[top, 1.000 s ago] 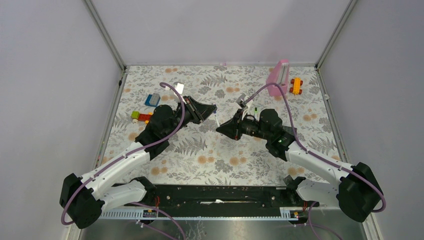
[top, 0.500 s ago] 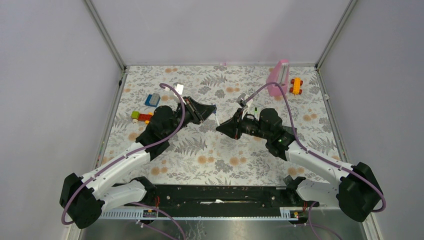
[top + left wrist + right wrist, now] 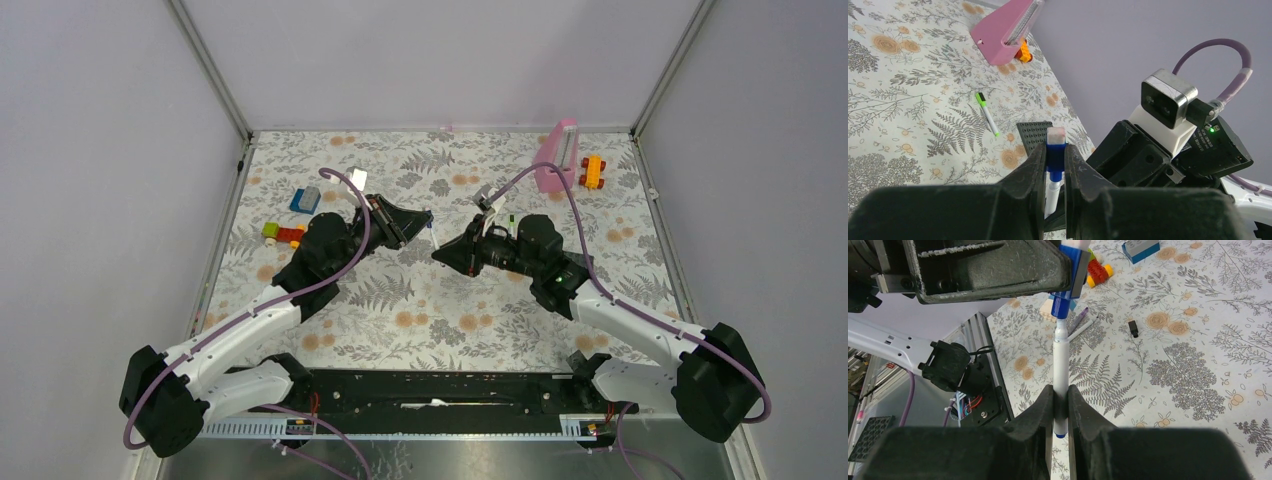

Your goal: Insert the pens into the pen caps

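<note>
Top view: you're holding both arms raised over the middle of the table (image 3: 420, 300), with the left gripper (image 3: 427, 217) and right gripper (image 3: 438, 257) tip to tip. The pen between them is too thin to make out here. A green-tipped pen (image 3: 511, 222) is lying flat just behind the right wrist. Left wrist view: your left gripper (image 3: 1053, 165) is clamping its fingers on the blue cap (image 3: 1055, 156) across the body, leaving the mouth free. The white pen (image 3: 1051, 192) is pointing into that mouth from below, and the green-tipped pen (image 3: 987, 113) is lying well apart on the cloth. Right wrist view: your right gripper (image 3: 1061, 400) is pinching the white pen (image 3: 1062, 365) low on the barrel, close to its tail. The nose is sitting at the mouth of the blue cap (image 3: 1069, 275) and, as far as I can judge, is only partly in, not seated. The black cap (image 3: 1133, 328) and another pen (image 3: 1082, 329) are lying on the table beyond. Handling: both parts are looking light, rigid and smooth, so I'm expecting the barrel to pivot or slip in the pads under any off-axis push. A tail grip is giving a long lever, so a hold nearer mid-barrel would be stiffer. You're best pushing straight along the axis.
</note>
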